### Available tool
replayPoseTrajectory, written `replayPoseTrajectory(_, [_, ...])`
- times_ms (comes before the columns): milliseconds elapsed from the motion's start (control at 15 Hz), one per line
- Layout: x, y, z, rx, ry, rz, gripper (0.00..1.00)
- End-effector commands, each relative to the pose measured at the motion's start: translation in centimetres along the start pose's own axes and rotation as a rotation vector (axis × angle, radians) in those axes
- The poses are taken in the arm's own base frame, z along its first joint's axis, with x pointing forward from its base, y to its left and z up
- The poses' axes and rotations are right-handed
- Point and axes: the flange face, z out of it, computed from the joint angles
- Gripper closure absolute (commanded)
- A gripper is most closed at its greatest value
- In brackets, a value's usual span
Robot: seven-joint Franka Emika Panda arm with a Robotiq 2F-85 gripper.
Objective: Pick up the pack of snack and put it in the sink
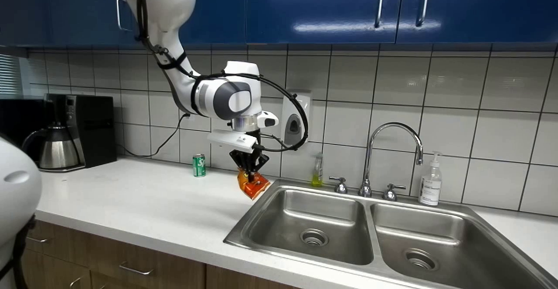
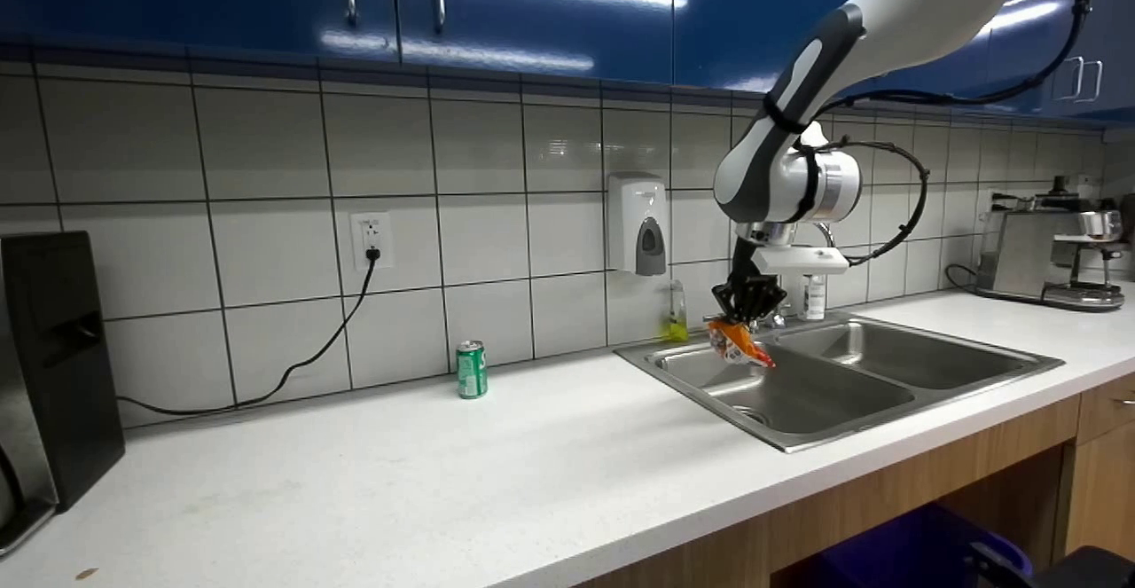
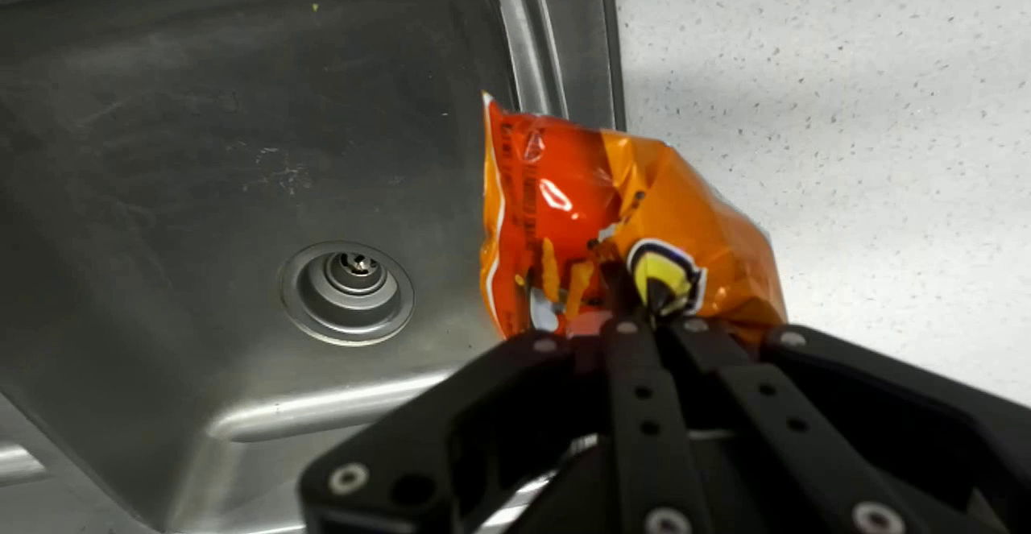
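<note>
the pincer (image 1: 250, 176) clasps the packet (image 3: 556, 188) aloft near the sink (image 1: 377, 236); farther from the sink stands a can (image 1: 199, 165).

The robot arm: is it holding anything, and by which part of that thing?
Yes: the end effector pinches the orange-red snack pack near its middle.

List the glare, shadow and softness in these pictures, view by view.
In both exterior views, white streaks of glare on the blue cabinets; in an exterior view, the small print on the pump bottle, too soft to read; in the wrist view, a white glint on the snack pack, bright highlights along edges of the sink, a faint shadowy band across the counter.
</note>
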Motion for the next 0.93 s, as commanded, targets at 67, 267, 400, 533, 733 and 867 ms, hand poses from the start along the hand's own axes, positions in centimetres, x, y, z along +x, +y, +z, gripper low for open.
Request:
replayPoseTrajectory(67, [-1.0,0.8,-1.6,-0.014,0.013,0.042,1.0])
replayPoseTrajectory(267, [-0.4,0.5,-0.6,-0.003,0.004,0.028,0.98])
replayPoseTrajectory(400, [-0.5,0.5,-0.7,-0.003,0.005,0.029,0.98])
replayPoseTrajectory(533, [-0.6,0.5,-0.6,-0.003,0.004,0.029,0.98])
replayPoseTrajectory(733, [-0.6,0.5,-0.6,-0.003,0.004,0.029,1.0])
replayPoseTrajectory(867, [-0.5,0.5,0.2,-0.006,0.012,0.033,1.0])
